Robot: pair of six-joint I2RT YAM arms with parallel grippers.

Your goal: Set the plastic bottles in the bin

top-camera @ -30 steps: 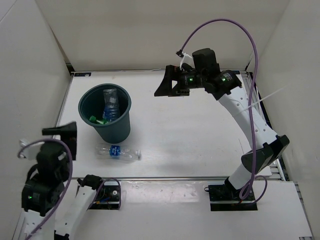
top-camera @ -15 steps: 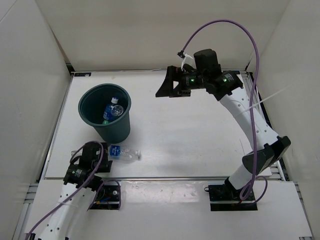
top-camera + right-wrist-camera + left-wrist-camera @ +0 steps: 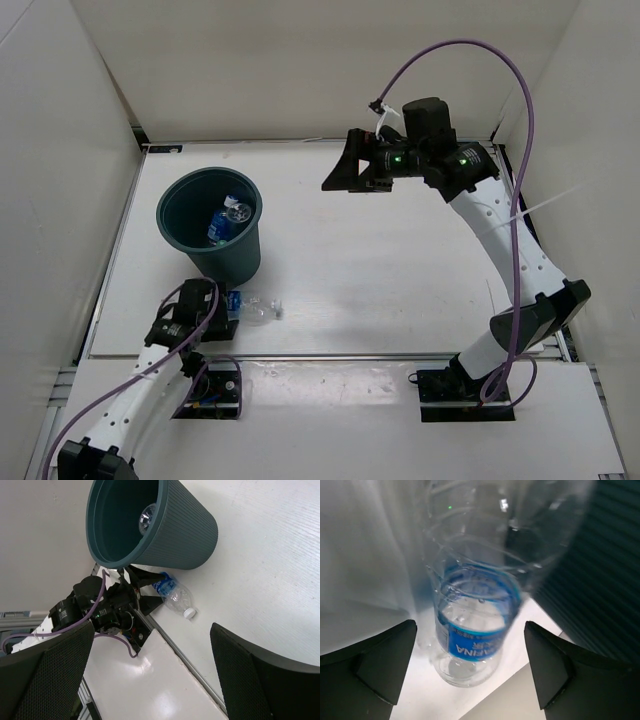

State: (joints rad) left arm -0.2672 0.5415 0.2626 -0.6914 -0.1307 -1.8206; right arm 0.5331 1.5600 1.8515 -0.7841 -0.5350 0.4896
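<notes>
Though beside bin [image 3: 226,262], bottle [image 3: 254,308] outside.

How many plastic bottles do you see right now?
2. One bottle lies on the table beside the bin, just ahead of the open left gripper; another bottle is inside the bin. More may be hidden deeper inside.

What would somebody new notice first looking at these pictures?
The dark teal bin stands at the table's left, with at least one binned bottle visible inside. Just in front of it a clear blue-labelled bottle lies on its side, the left gripper open on either side of it. The right gripper hangs open over the far side.
</notes>
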